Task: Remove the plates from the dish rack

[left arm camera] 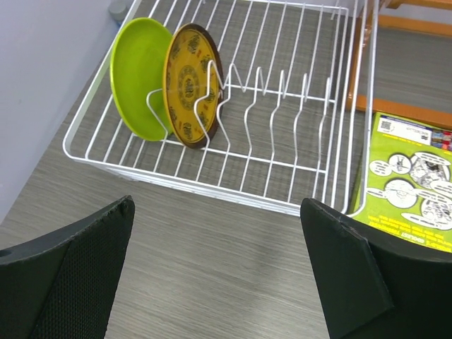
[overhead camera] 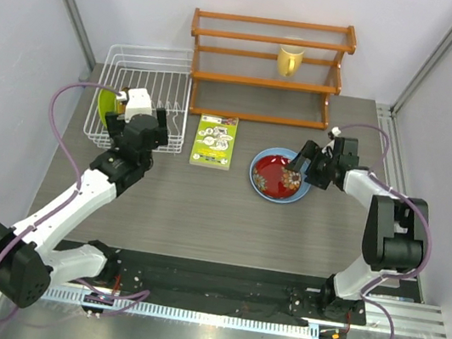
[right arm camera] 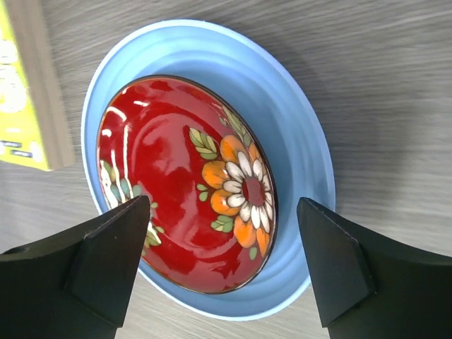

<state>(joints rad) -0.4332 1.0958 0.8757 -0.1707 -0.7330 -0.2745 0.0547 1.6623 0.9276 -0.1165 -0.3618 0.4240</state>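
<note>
A grey wood-grain tabletop is seen from above, with two robot arms mounted at its near edge. An orange wooden tiered shelf is set along the far edge, and a white wire rectangular dish rack is placed just to its left. The left end effector is held in front of the rack's near rim, its jaws spread wide with nothing between them. The right end effector is poised over the right side of the tabletop, jaws likewise spread wide and gripping nothing. Beneath it a large round light blue plate is laid flat on the tabletop, and a smaller round dark red plate, painted with an orange and white flower, is nested inside it. A green printed rectangular booklet is laid between the rack and the blue plate. Two plates are stood upright at the rack's left end among the tines: a yellow-orange patterned round plate and, just beside it on the outer side, a plain lime green round plate. A yellow mug is placed on the shelf.
</note>
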